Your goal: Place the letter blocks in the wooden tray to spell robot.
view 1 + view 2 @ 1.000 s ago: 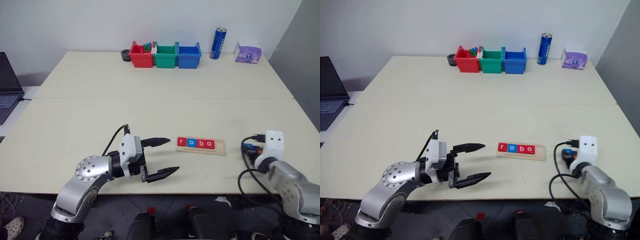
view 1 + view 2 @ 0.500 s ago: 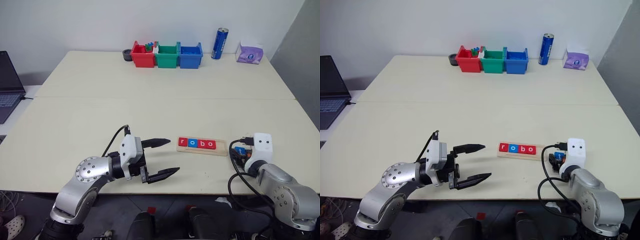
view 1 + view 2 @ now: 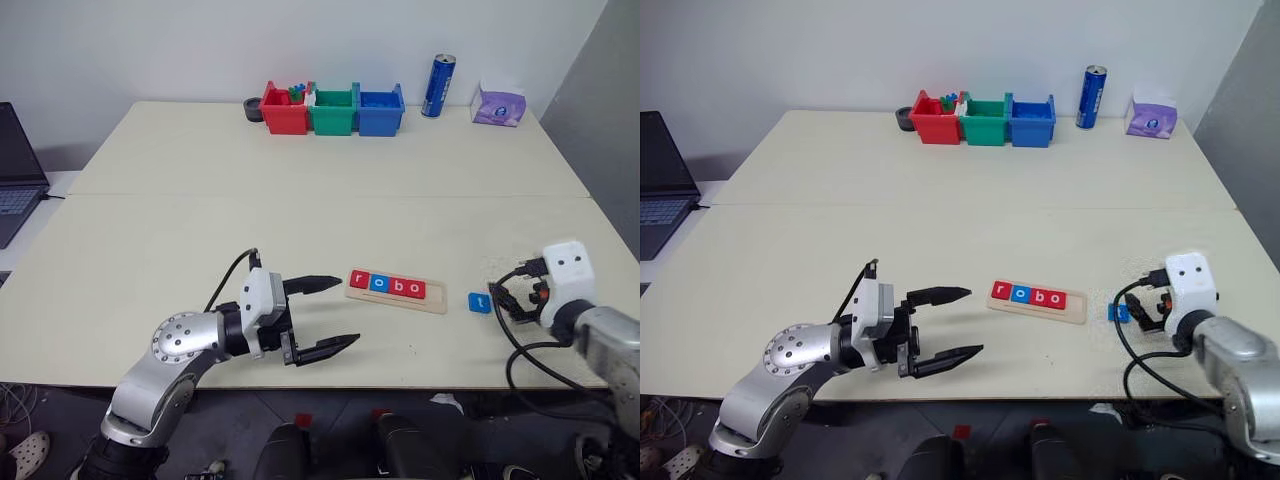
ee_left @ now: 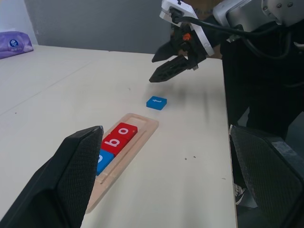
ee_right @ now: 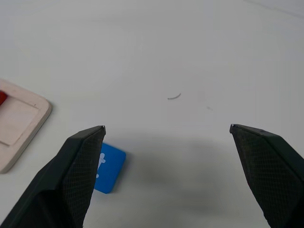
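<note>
Wooden tray lies between the two tools, holding four letter blocks r-o-b-o, with the last slot at the right tool's end bare. The blue t block lies flat on the table, just beside that end and just in front of the right tool, which hangs released above it, probably to re-grip it. Left tool is released too, level, parked near the tray's other end, likely out of the way.

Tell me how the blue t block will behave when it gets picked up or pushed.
The t block looks rigid, small, probably light. Lying flat on the smooth table, it should slide rather than roll or tip. Being so thin, its edges leave little to grip.
</note>
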Tool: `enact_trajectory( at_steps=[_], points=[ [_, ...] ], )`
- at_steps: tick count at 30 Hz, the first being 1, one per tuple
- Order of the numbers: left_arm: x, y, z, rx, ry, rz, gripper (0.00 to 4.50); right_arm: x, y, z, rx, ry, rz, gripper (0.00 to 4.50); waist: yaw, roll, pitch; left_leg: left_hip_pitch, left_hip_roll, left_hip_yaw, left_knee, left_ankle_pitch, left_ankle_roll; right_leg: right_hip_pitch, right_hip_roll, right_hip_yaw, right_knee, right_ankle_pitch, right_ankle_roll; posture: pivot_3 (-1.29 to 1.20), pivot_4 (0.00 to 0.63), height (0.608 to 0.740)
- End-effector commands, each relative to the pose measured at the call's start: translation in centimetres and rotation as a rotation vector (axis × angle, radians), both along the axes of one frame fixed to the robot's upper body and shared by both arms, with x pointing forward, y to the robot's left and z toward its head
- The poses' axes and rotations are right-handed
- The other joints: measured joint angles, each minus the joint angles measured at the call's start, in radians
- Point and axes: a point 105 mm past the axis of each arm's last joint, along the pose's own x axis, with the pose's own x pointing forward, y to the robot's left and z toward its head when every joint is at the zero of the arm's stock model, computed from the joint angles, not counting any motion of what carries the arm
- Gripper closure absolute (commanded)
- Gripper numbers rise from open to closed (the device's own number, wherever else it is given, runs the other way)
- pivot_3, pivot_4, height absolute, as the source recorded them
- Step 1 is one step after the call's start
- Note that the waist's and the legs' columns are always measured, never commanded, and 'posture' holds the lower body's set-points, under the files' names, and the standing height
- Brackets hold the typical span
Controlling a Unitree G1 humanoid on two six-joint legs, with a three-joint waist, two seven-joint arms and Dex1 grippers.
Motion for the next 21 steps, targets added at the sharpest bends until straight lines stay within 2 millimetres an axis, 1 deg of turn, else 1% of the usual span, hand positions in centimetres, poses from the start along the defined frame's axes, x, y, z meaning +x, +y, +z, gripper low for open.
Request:
enact_trajectory(
  at_steps=[1,2,4,5,8,11,15,20,21],
  points=[
    [-0.2,-0.1,0.7,-0.012,-0.042,-0.014,0.00,-0.8,2.3,-0.4,0.014,0.006,0.396,0.03,0.000,-0.001,0.001,0.000,0.000,0.000,0.000,0.000,0.000,0.000,0.000,0.000,0.000,0.000,0.000,0.00,0.150,0.740],
    [-0.3,-0.2,0.7,-0.011,-0.042,-0.019,0.00,-0.9,2.1,-0.9,-0.012,0.012,0.477,0.03,0.000,-0.001,0.001,0.000,0.000,0.000,0.000,0.000,0.000,0.000,0.000,-0.001,-0.001,0.000,0.000,0.00,0.150,0.740],
    [-0.3,-0.2,0.7,-0.010,-0.042,-0.026,0.00,-0.9,1.2,-2.1,-0.046,0.041,0.577,0.03,0.000,-0.002,0.001,0.000,0.000,0.001,0.001,0.000,0.000,0.001,0.000,0.000,-0.001,0.000,0.000,0.00,0.150,0.740],
    [-0.2,-0.2,0.7,-0.010,-0.042,-0.028,0.00,-0.6,0.8,-2.5,-0.057,0.044,0.600,0.03,0.000,-0.002,0.001,0.000,0.000,0.001,0.001,0.000,0.000,0.001,0.000,0.000,-0.001,0.000,0.001,0.00,0.150,0.740],
    [-0.2,-0.1,0.8,-0.007,-0.046,-0.029,0.00,1.1,-0.9,-3.3,-0.125,0.043,0.643,0.03,-0.003,-0.003,0.002,0.001,0.000,0.002,0.002,0.000,0.000,0.001,0.000,0.001,0.000,0.001,0.001,0.00,0.150,0.740],
    [-0.3,0.0,0.8,-0.004,-0.048,-0.029,0.00,2.2,-1.7,-3.6,-0.136,0.042,0.658,0.03,-0.002,-0.002,0.002,0.002,0.000,0.002,0.002,0.000,0.000,0.001,0.000,0.001,0.001,0.001,0.001,0.00,0.150,0.740],
    [-0.3,0.1,0.8,0.000,-0.048,-0.024,0.00,2.6,-2.0,-4.3,-0.135,0.074,0.688,0.03,0.001,-0.002,0.002,0.001,0.000,0.000,0.001,0.000,0.000,0.001,0.000,0.000,0.001,0.000,0.000,0.00,0.150,0.740],
    [-0.3,0.3,0.8,0.004,-0.048,-0.017,0.00,1.7,-1.7,-5.2,-0.096,0.147,0.744,0.03,0.002,-0.002,0.002,0.002,0.000,0.000,0.002,0.000,0.000,0.002,0.000,0.001,0.001,0.000,0.000,0.00,0.150,0.740],
    [-0.4,0.3,0.8,0.005,-0.048,-0.017,0.00,1.6,-1.7,-5.2,-0.090,0.154,0.748,0.40,0.002,-0.002,0.002,0.002,0.000,0.000,0.002,0.000,0.000,0.002,0.000,0.001,0.001,0.000,0.000,0.00,0.150,0.740]
  ],
)
